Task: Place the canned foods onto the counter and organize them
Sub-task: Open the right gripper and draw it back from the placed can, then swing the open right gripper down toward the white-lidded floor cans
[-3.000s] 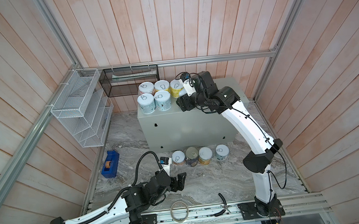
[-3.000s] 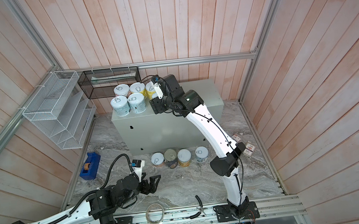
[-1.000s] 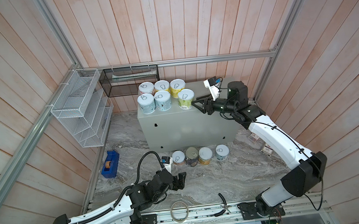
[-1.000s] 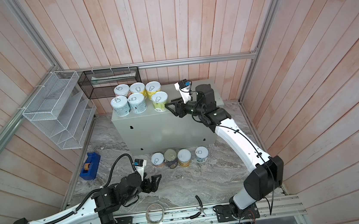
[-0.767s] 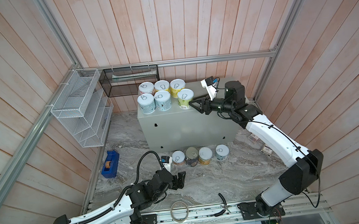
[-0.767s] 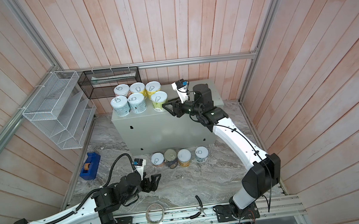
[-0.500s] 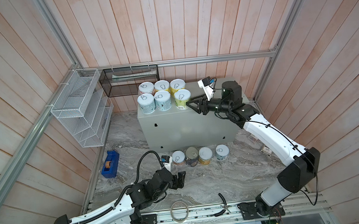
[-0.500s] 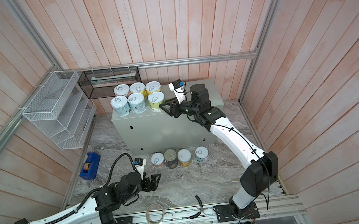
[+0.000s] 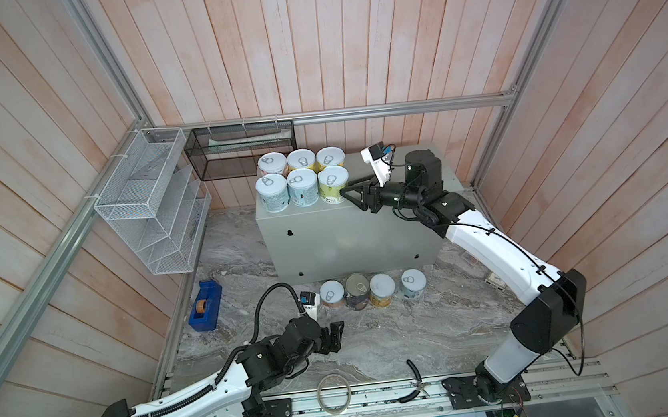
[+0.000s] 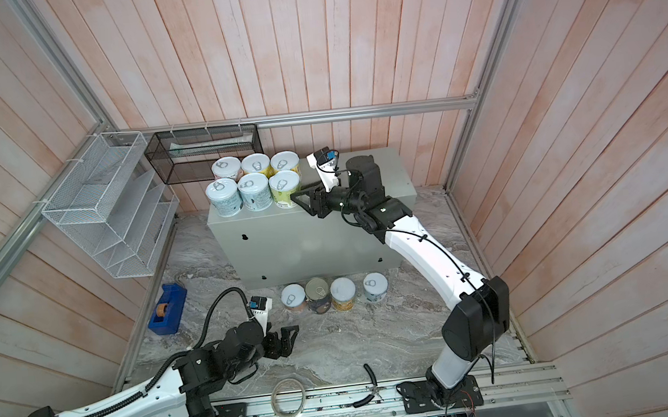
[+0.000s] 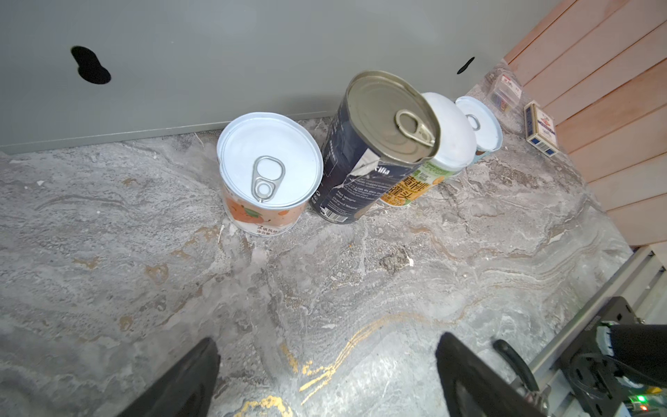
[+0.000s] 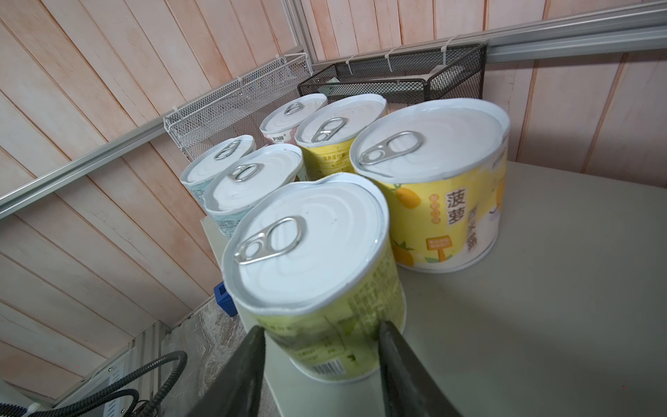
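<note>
**Top views.** In both top views the counter [image 9: 347,233] [image 10: 306,237] is a smooth grey-green metal box with a flat top. Six short cylindrical cans [image 9: 301,181] stand packed two rows by three at the left end of that top. All are upright, with their axes vertical and their silver pull-tab lids up. The right gripper [image 9: 345,194] [image 10: 298,200] lies level over the top and points left. Its tip is against the side of the green can [image 9: 333,184] [image 10: 284,189], at the front right of the block. Four more cans stand upright in a row on the veined marble floor [image 9: 399,337], along the counter's base. The second from the left is the taller navy can [image 9: 358,295]. The left gripper [image 9: 336,336] [image 10: 288,339] hovers low near that row, apart from it.

**Left wrist.** The left gripper [image 11: 326,343] is spread wide and empty, and its black fingers [image 11: 195,379] frame bare marble. Ahead stand four cans:
- the orange can [image 11: 267,177];
- the navy can [image 11: 375,144], with a torn paper label and a dull steel lid;
- a white-lidded can [image 11: 451,133];
- a pale blue one, farthest off.

**Right wrist.** The right gripper [image 12: 321,328] has its jaws drawn in narrower than the green can [image 12: 310,260]. Both fingertips [image 12: 252,346] bear on the can's near wall and clasp nothing. The rim of the can's lid is dented. The can stands at the counter's [image 12: 541,289] front edge, just beside the yellow can [image 12: 433,187].
</note>
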You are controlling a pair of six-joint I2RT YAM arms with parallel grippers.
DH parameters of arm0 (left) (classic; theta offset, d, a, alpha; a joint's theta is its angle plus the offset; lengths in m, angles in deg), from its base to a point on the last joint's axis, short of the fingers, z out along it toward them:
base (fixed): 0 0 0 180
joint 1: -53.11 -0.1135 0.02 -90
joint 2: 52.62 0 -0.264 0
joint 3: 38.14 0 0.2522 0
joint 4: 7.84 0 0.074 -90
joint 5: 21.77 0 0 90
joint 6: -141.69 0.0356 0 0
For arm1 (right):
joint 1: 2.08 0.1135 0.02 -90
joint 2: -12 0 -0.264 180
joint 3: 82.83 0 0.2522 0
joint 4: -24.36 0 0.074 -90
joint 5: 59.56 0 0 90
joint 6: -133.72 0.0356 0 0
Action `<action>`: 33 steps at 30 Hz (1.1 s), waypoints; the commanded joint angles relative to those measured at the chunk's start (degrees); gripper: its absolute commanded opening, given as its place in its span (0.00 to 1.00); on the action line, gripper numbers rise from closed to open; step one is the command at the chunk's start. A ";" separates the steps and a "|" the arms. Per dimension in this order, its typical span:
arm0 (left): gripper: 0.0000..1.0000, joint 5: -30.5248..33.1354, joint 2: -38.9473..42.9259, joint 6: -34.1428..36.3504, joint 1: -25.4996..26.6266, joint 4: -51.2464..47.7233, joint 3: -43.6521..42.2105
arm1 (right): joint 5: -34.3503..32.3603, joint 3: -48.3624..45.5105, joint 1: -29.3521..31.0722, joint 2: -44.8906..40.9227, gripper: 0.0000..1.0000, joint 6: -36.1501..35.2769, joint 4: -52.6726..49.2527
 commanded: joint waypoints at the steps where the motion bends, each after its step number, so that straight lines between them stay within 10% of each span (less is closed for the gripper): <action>1: 0.96 0.10 1.05 -0.32 -0.33 0.88 -0.85 | -1.13 0.63 0.41 -0.33 0.50 -0.14 0.30; 33: 1.00 1.00 -3.36 3.32 -6.21 1.01 4.05 | -30.51 -16.18 5.56 -28.57 0.75 -4.54 -14.18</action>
